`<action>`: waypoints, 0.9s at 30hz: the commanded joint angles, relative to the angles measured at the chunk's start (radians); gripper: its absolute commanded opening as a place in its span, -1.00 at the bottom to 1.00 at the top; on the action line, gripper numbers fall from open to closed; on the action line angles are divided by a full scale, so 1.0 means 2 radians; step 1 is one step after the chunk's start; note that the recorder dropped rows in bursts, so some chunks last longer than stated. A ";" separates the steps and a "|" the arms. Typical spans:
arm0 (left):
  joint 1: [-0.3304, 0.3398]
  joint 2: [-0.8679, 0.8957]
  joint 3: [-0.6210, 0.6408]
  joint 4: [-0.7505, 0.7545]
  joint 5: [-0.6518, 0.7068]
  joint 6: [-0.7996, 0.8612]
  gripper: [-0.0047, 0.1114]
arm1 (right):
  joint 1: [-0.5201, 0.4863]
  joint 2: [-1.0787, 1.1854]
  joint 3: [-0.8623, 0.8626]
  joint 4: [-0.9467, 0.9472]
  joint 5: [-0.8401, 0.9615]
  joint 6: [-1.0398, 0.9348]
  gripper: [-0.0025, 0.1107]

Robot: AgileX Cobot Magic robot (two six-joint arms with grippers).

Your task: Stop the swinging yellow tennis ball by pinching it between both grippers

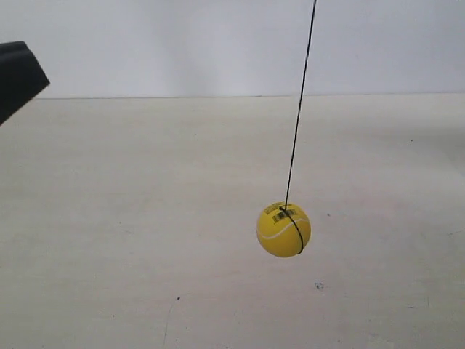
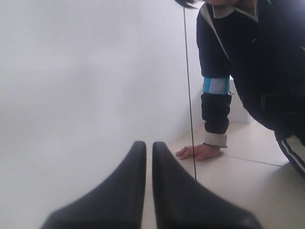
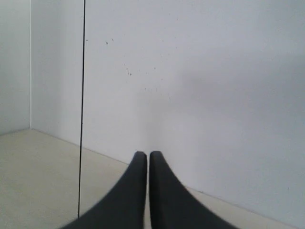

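Note:
The yellow tennis ball hangs on a thin black string above the pale table, right of middle in the exterior view. One black gripper tip pokes in at that view's upper left edge, far from the ball. In the left wrist view my left gripper is shut with nothing between its jaws; only the string shows beside it, the ball is hidden. My right gripper is shut and empty too, with the string off to one side and no ball in sight.
A person in a dark jacket leans over the surface with a hand flat on it beyond the string. A white wall stands behind the pale table.

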 commanded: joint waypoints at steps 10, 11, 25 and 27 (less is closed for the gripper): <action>0.001 -0.109 0.002 -0.006 0.002 -0.026 -0.84 | 0.000 -0.150 0.001 0.037 0.002 0.013 -0.96; 0.001 -0.122 0.002 -0.006 0.002 -0.030 -0.84 | 0.000 -0.166 0.001 0.037 0.002 0.013 -0.96; 0.001 -0.257 0.002 -0.002 0.001 -0.065 -0.84 | 0.000 -0.177 -0.005 0.040 -0.020 0.009 -0.96; 0.001 -0.272 0.002 -0.002 0.001 -0.065 -0.84 | 0.000 -0.177 -0.005 0.040 -0.019 0.009 -0.96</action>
